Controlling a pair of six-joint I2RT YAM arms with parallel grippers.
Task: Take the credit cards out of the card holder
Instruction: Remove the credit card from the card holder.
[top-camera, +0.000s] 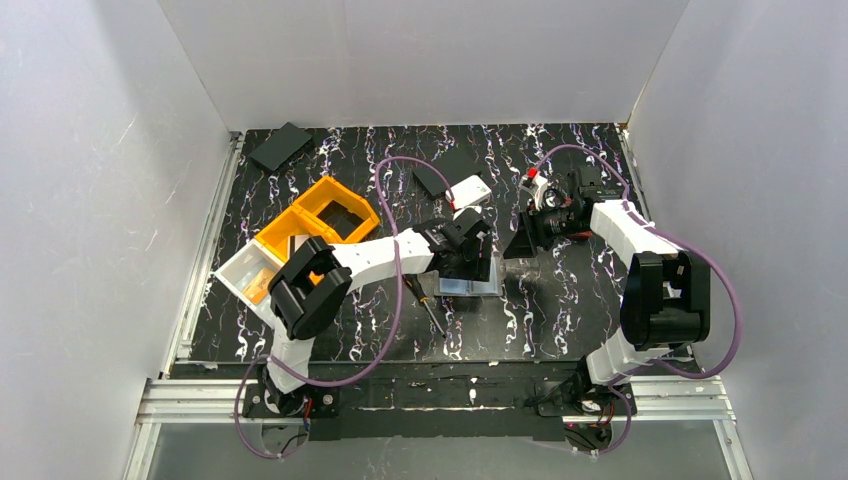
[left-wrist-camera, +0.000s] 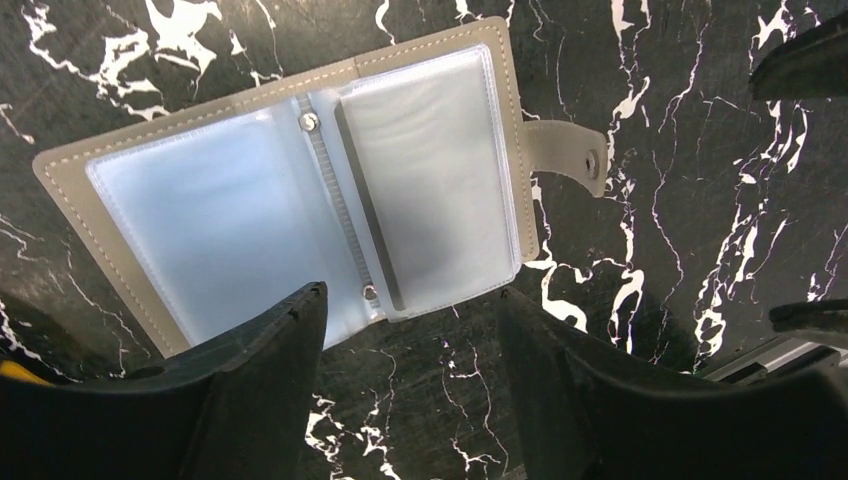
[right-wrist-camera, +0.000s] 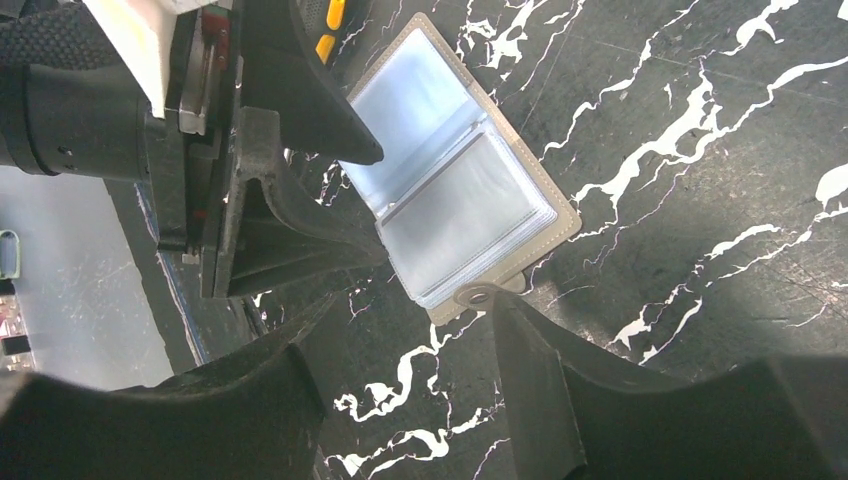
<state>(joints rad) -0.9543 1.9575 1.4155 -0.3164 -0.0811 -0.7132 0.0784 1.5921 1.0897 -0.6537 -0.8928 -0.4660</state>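
The card holder lies open and flat on the black marbled table, its snap tab pointing away from the spine. Its clear sleeves look pale blue on one half, greyish on the other. My left gripper hovers open at the holder's near edge with only table between its fingers. In the right wrist view the card holder lies just beyond my right gripper, also open, one fingertip next to the snap tab. From above, the card holder is partly hidden under the left gripper.
Orange bins and a white tray stand at the left. A white square box and flat black rectangles lie at the back. A screwdriver lies just left of the holder. White walls enclose the table.
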